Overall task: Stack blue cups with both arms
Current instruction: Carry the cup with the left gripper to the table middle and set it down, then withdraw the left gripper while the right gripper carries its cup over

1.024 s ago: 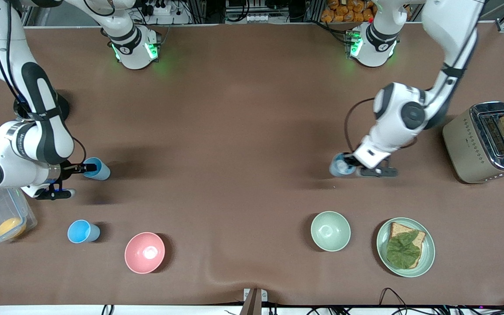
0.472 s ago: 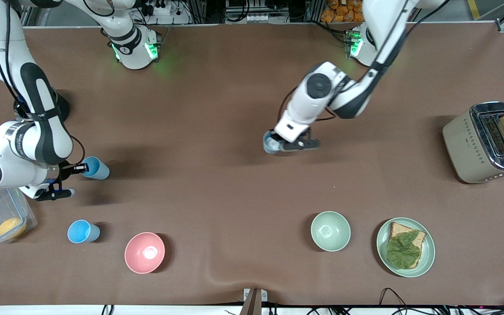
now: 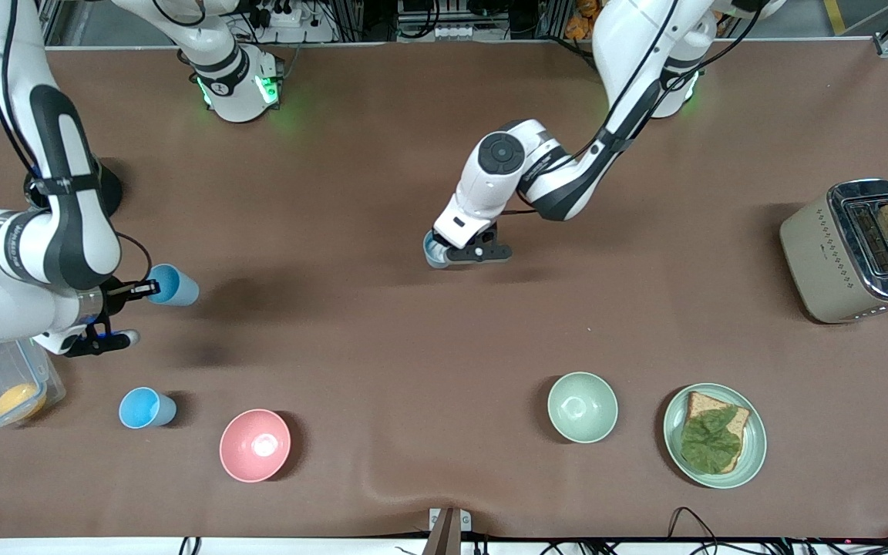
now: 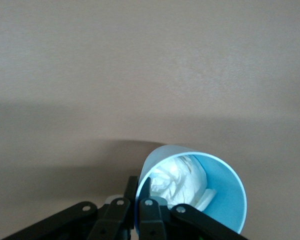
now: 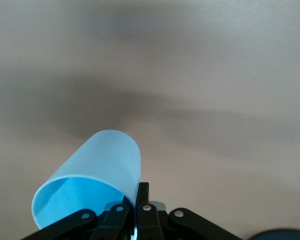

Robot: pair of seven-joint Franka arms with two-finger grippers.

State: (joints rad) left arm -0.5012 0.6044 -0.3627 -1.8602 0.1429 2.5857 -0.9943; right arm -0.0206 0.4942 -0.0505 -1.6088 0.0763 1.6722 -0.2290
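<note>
Both arms carried cups above table. Left gripper, fingers clenched on paper-stuffed blue cup, hung mid-table. Right gripper pinched second cup's rim. Third cup sat unused. Next, probably: align, nest.

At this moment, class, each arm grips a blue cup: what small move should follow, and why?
Probably set the left gripper's cup down on the bare table middle and let go, then bring the right gripper's cup to it. The left gripper pinches a cup holding crumpled white material; the right gripper pinches an empty cup, so the empty one likely goes on top.
</note>
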